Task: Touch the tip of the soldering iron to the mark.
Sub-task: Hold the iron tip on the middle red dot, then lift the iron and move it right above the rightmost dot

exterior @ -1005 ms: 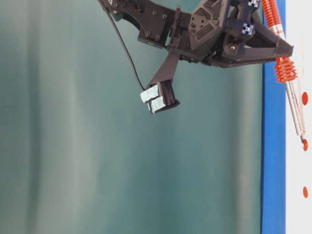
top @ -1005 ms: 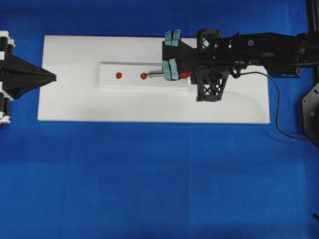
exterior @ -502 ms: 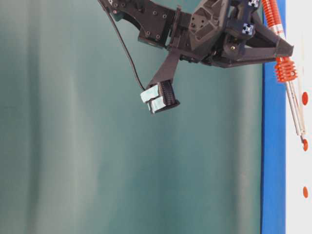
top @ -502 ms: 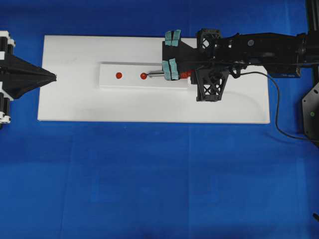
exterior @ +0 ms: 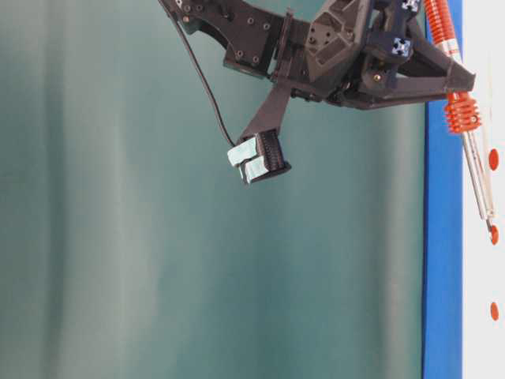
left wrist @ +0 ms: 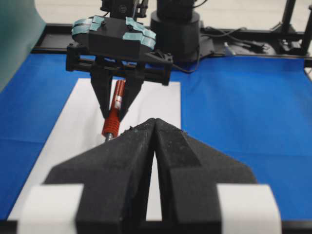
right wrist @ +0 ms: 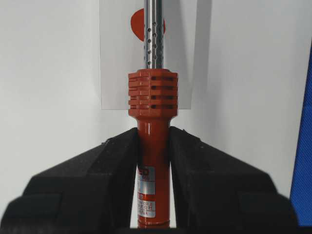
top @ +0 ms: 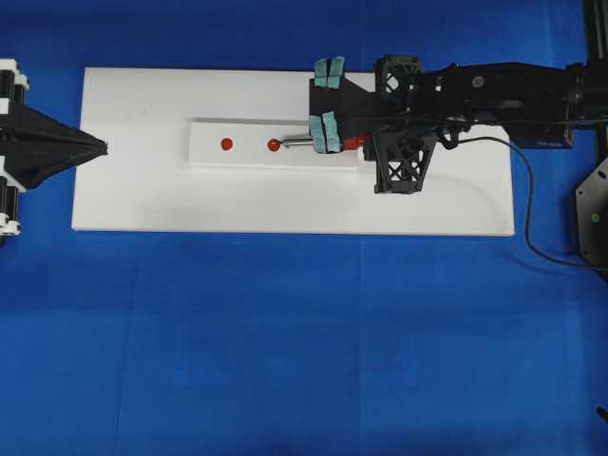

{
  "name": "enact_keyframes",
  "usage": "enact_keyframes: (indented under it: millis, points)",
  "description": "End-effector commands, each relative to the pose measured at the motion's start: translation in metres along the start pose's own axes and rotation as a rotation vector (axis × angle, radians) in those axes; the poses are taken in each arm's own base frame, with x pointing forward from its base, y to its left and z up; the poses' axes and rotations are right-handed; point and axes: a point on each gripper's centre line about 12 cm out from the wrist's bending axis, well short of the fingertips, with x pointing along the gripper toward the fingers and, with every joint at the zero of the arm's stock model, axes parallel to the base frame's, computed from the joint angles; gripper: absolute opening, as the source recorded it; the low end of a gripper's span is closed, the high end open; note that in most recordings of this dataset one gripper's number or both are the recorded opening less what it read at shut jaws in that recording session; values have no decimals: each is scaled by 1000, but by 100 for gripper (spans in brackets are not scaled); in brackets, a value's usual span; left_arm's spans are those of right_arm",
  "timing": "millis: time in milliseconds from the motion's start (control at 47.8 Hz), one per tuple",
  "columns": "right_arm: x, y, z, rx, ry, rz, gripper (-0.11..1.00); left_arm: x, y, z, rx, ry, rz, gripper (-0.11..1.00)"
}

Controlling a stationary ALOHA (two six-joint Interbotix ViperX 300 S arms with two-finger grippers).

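Note:
The soldering iron lies low over the white block, and its orange-red handle is clamped in my shut right gripper. Its dark tip meets the near edge of the mark, the middle red dot of the row. In the right wrist view the shaft runs out of the top of the frame, so tip and mark are out of view there. My left gripper is shut on nothing at the board's left edge. From the left wrist, its fingertips hide the tip.
The block rests on a white board on blue cloth. The far end dot is bare. The near end dot lies under the shaft. The black cord trails off to the right past the board's edge.

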Motion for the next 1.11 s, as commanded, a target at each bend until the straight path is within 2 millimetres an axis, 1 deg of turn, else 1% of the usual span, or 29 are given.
enact_keyframes:
  millis: [0, 502, 628, 753, 942, 1088]
  points:
    - [-6, -1, 4, 4, -23, 0, 6, 2, 1, 4, 3, -15, 3, 0]
    - [-5, 0, 3, 4, -20, 0, 6, 1, 1, 4, 3, -18, 3, 0]
    - [-10, -1, 6, 5, -29, -1, 6, 1, 1, 5, 2, -20, 3, 0]
    - [-26, -3, 11, 7, -61, -6, 6, 1, 1, 5, 2, -21, 3, 0]
    - [-63, -6, 22, 9, -117, -16, 6, 1, 1, 5, 3, -21, 3, 0]
    - [-87, -9, 26, 11, -141, -28, 6, 1, 1, 5, 3, -21, 3, 0]
